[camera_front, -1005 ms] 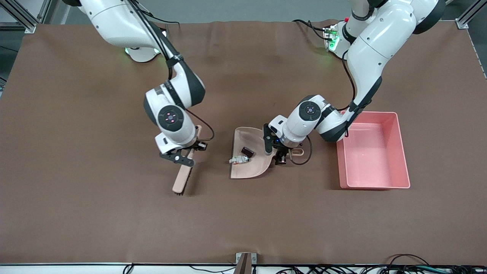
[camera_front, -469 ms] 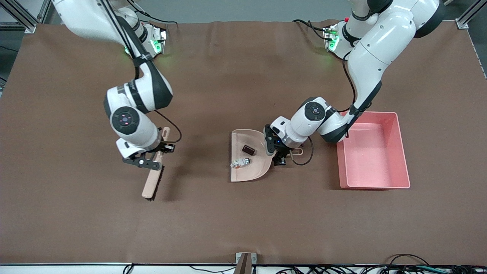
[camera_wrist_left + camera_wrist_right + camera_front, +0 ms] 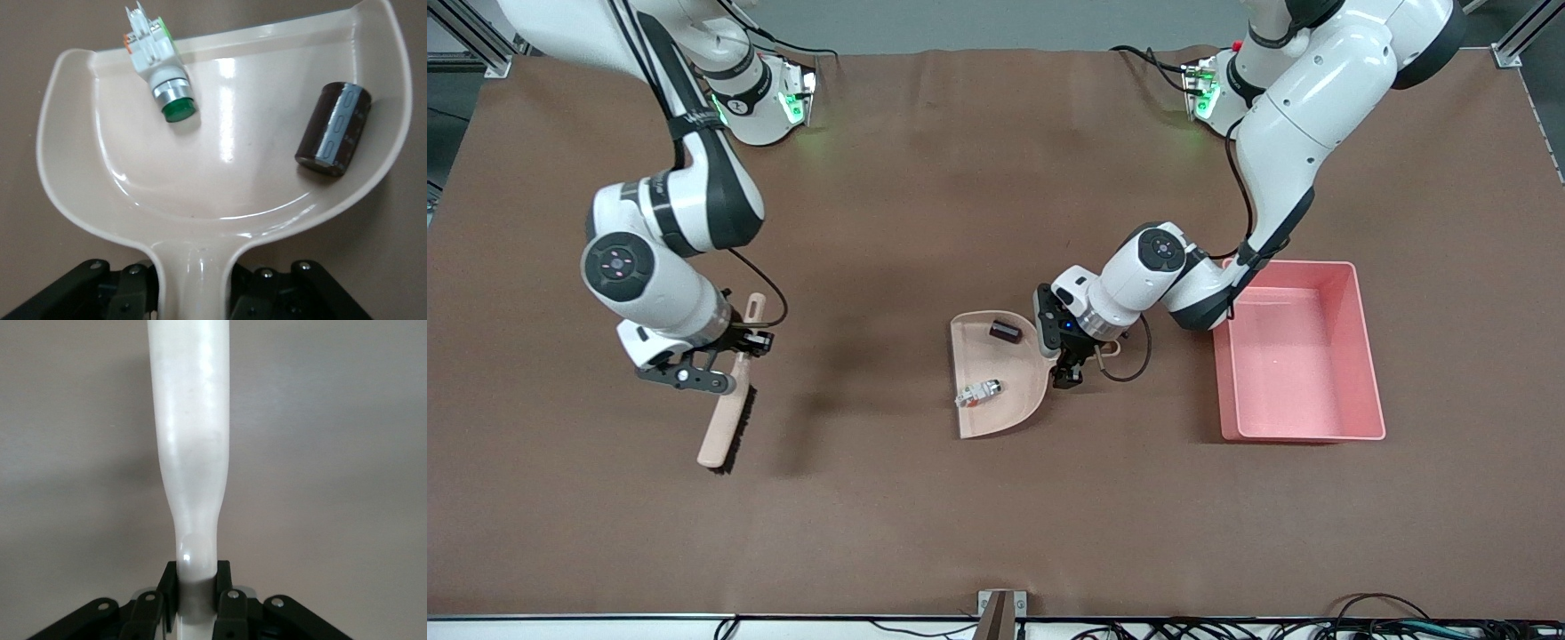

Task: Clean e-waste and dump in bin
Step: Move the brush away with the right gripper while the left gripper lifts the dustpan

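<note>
Front view: left gripper [image 3: 1069, 356] clamps the dustpan [image 3: 996, 404] handle beside the bin [image 3: 1365, 356]; right gripper [image 3: 720, 356] clamps the brush [image 3: 725, 427], far from the bin.

Left wrist view: white block [image 3: 159, 63] and black cylinder [image 3: 333, 130] lie in the dustpan.

Right wrist view: fingers [image 3: 223, 583] pinch the brush handle.

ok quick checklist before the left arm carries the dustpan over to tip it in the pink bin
1. Both parts in the dustpan: ok, the white block and black cylinder lie inside.
2. Left pincer shut on the dustpan handle: ok in the left wrist view.
3. Parts away from the open lip: not ok, the white block sits at the lip.
4. Bin upright, open: ok.
5. Right pincer out of the way: ok, it holds the brush toward the right arm's end.
</note>
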Tool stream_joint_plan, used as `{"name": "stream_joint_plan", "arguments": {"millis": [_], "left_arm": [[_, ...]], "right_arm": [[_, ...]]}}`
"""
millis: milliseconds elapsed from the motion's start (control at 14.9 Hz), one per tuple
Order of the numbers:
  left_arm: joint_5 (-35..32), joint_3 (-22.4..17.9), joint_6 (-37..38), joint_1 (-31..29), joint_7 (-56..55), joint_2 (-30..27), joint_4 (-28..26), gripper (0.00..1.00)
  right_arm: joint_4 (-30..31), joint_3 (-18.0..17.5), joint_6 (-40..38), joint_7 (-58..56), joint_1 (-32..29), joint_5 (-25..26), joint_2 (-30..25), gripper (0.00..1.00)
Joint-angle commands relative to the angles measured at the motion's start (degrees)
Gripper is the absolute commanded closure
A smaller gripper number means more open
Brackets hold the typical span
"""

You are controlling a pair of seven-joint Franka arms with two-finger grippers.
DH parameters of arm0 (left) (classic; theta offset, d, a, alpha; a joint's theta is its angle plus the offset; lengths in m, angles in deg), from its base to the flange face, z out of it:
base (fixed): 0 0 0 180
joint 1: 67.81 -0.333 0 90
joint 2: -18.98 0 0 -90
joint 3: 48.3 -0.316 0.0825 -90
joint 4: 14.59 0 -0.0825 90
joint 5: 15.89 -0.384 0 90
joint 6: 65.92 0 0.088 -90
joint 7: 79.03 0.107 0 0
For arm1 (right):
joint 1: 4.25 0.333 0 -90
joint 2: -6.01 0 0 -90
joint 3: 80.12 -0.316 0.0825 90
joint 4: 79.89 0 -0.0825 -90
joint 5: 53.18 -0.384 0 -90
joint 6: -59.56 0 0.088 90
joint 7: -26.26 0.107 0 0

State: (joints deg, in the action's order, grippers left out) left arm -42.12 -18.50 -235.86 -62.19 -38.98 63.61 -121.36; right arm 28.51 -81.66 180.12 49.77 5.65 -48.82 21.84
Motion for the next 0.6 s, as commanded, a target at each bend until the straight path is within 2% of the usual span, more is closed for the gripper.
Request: {"name": "stream_joint_plan", "arguments": {"millis": [0, 335, 536], "left_arm": [[-0.8, 1.1, -2.8, -0.8, -0.4, 0.7, 0.3, 0.96], [-0.8, 3.2, -5.1, -1.7, -0.8, 0.2, 1.1, 0.97], [-0.6, 6.5, -5.2, -4.4, -1.0, 0.3, 1.5, 0.97]], "right_arm": [[6.5, -1.2, 1.0, -3.7, -4.3, 0.7, -6.1, 1.00], [14.2, -1.2, 1.0, -4.8, -8.6, 0.1, -11.4, 1.00], [17.4, -1.1, 0.7, -7.6, -12.6, -0.2, -12.9, 1.00]]}}
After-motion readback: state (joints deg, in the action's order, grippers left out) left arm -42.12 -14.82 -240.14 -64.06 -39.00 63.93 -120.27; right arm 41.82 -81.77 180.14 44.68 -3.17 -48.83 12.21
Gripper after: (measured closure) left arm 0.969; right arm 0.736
